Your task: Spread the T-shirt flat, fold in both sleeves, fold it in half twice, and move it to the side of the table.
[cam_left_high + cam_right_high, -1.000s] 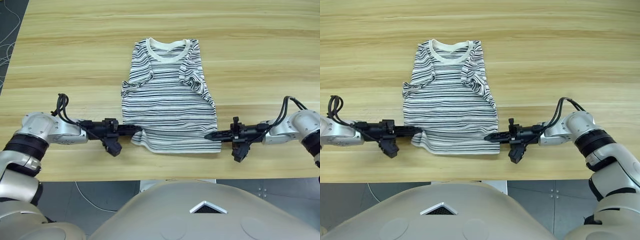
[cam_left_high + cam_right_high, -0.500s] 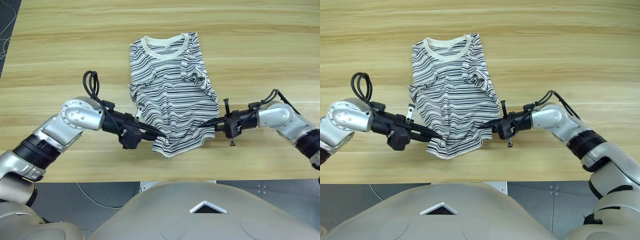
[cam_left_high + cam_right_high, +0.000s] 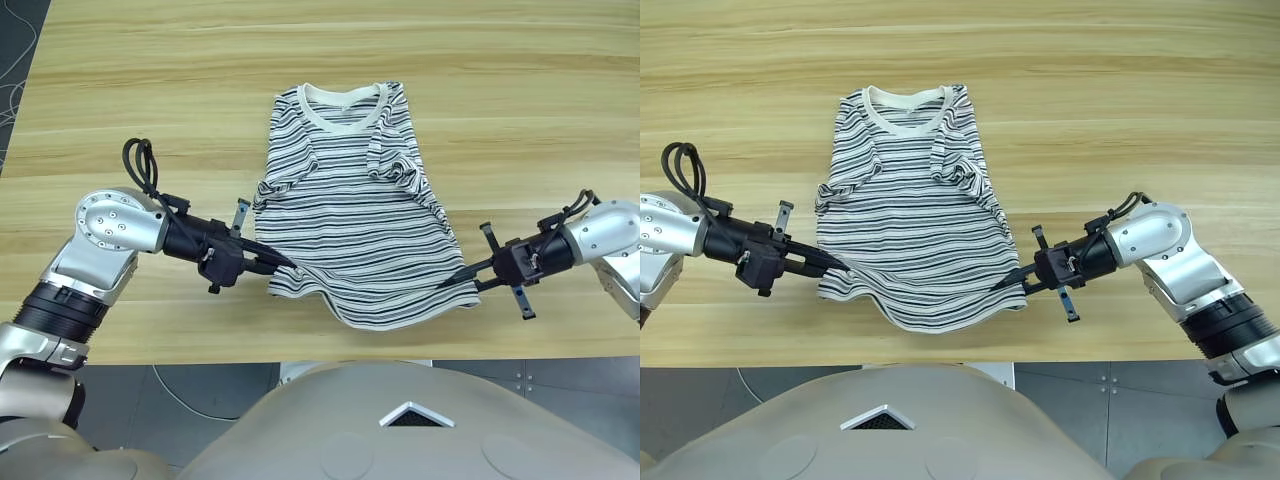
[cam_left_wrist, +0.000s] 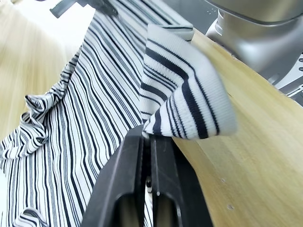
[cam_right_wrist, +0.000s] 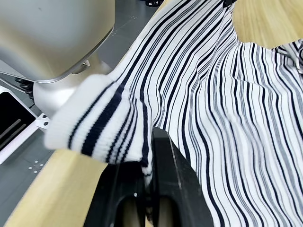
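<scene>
The T-shirt [image 3: 350, 220] lies at the centre of the frame on the pale wood-grain table [image 3: 150, 80], with its neckband [image 3: 340, 100] toward the top. The fabric is a knit with dark and white horizontal stripes; the neckband is cream and ribbed. Both sleeves sit bunched on the body. The lower hem sags in a curve between its two corners, near the table's bottom edge.

Left gripper [image 3: 280, 265], centre left: pressed together, pinching the hem's left corner. Right gripper [image 3: 450, 283], centre right: pressed together, pinching the right corner. In both wrist views, ribbed cloth folds over the black fingers [image 4: 128, 189].
</scene>
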Robot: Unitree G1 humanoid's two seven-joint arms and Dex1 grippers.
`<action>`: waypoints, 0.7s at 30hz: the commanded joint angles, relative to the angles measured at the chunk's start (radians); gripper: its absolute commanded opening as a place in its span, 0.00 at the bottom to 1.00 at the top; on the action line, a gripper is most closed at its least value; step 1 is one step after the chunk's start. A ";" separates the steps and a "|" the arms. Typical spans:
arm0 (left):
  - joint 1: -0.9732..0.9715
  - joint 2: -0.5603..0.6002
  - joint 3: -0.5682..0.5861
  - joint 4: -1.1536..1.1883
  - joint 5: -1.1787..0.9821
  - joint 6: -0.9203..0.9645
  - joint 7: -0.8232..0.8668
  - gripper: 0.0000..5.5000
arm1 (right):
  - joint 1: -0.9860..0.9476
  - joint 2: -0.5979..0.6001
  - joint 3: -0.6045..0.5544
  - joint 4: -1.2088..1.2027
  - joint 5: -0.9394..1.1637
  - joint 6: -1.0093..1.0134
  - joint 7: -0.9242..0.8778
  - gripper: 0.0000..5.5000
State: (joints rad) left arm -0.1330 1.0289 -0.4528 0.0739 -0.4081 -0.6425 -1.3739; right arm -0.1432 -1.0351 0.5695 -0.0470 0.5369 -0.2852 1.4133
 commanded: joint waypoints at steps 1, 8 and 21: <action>0.071 0.055 0.087 -0.039 -0.059 -0.063 -0.085 0.03 | 0.053 -0.042 -0.073 -0.082 0.022 0.085 0.055 0.02; 0.120 0.071 0.182 -0.157 -0.202 0.008 -0.188 0.03 | 0.113 -0.087 -0.159 -0.198 0.035 0.230 0.165 0.02; 0.032 -0.049 0.312 -0.170 -0.199 0.184 -0.128 0.03 | 0.013 0.107 -0.282 -0.138 -0.001 0.247 0.107 0.02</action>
State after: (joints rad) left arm -0.0400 1.0181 -0.1737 -0.1248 -0.6470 -0.4941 -1.5679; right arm -0.0637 -0.9919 0.3255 -0.2329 0.5622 -0.0094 1.5578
